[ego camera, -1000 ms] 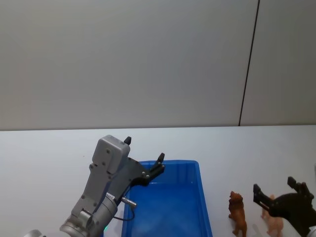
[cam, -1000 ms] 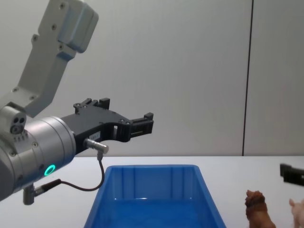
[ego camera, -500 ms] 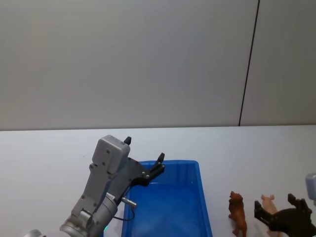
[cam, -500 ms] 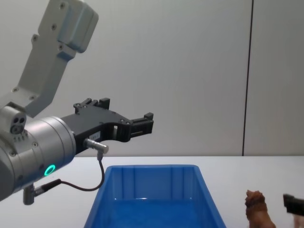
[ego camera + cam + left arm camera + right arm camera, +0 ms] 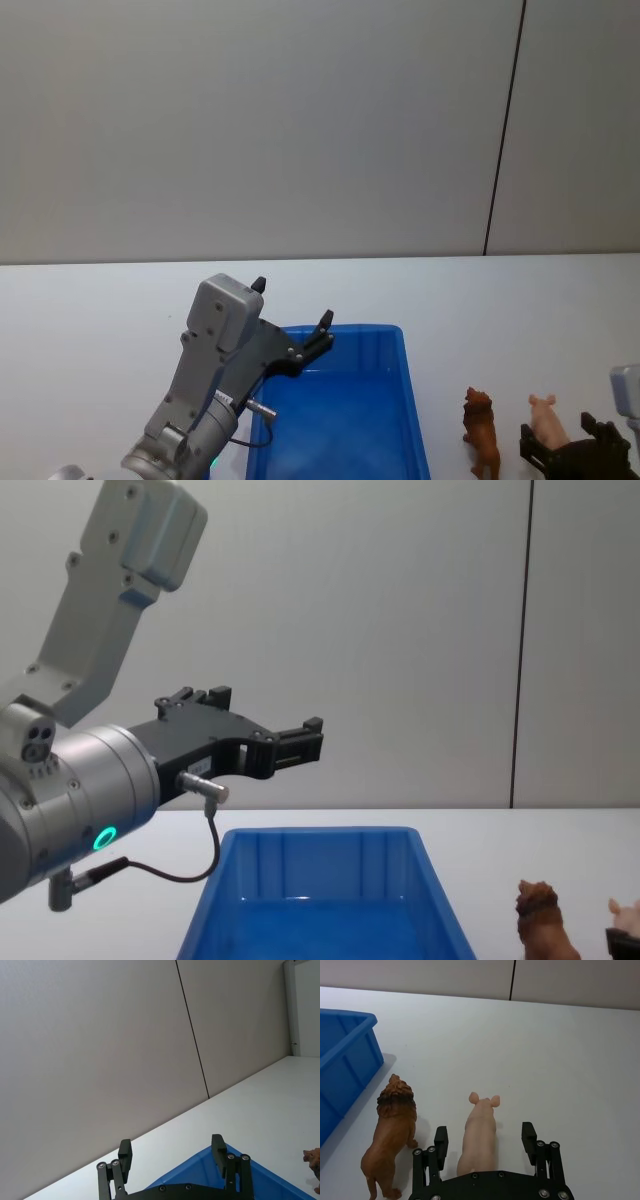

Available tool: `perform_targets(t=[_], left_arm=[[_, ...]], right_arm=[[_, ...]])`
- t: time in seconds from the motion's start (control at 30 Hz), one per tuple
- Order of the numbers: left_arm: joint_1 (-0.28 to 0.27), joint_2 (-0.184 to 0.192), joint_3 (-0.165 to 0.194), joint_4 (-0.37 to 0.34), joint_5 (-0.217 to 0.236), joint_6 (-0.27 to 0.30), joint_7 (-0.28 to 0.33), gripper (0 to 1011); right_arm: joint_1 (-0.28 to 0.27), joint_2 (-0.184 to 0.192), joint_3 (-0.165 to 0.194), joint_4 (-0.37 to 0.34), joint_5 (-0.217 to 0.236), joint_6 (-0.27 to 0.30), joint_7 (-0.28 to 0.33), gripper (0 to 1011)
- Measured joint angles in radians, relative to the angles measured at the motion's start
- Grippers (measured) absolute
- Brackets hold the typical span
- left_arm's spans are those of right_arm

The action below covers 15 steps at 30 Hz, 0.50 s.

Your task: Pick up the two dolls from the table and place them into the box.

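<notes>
My right gripper [image 5: 485, 1132] sits low over the table [image 5: 555, 1045], to the right of the box [image 5: 350, 1057], with its fingers spread wide. The pale pink doll [image 5: 481, 1117] stands on the table between them, and as far as I can see neither finger touches it. The reddish-brown doll [image 5: 392, 1130] stands just beside the pink one on the side nearer the box, apart from the box's right wall. Both dolls face away from me. My left gripper [image 5: 171, 1146] hangs above the box's far left part, its fingers also spread apart.
</notes>
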Motion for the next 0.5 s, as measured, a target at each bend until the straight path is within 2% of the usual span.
perform_targets(t=[0.27, 0.37, 0.5], left_arm=[[0.000, 0.000, 0.000, 0.000, 0.000, 0.000, 0.000, 1001], [0.000, 0.000, 0.000, 0.000, 0.000, 0.000, 0.000, 1002], [0.000, 0.000, 0.000, 0.000, 0.000, 0.000, 0.000, 1001]], right_arm=[[0.004, -0.007, 0.000, 0.016, 0.002, 0.003, 0.005, 729], [0.005, -0.009, 0.001, 0.019, 0.003, 0.002, 0.009, 601], [0.005, -0.010, 0.001, 0.019, 0.003, 0.000, 0.011, 503]])
